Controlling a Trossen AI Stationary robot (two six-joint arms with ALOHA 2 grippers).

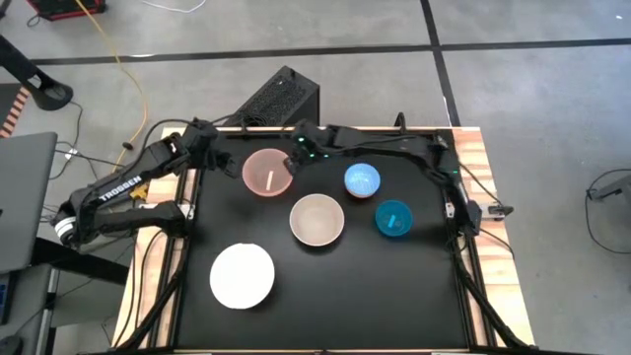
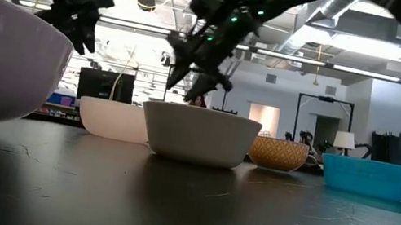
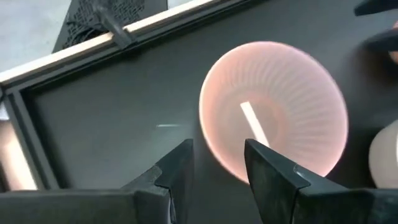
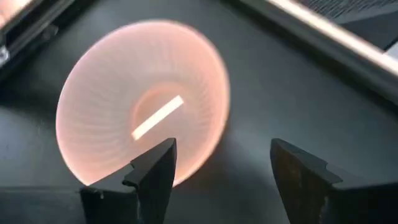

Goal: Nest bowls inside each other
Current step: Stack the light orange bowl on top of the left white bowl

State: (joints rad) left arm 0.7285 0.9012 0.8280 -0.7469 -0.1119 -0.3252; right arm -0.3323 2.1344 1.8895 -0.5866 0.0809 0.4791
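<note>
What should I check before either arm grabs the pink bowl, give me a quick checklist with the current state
1. Pink bowl empty and upright: ok.
2. Right gripper open, pink bowl's rim below its fingers: ok.
3. Left gripper open, by the bowl's other side: ok, though both arms crowd one bowl.
4. Bowls all separate, none nested yet: white bowl, beige bowl, teal bowl, light blue bowl: ok.
5. Whether either gripper touches the rim: cannot tell.
</note>
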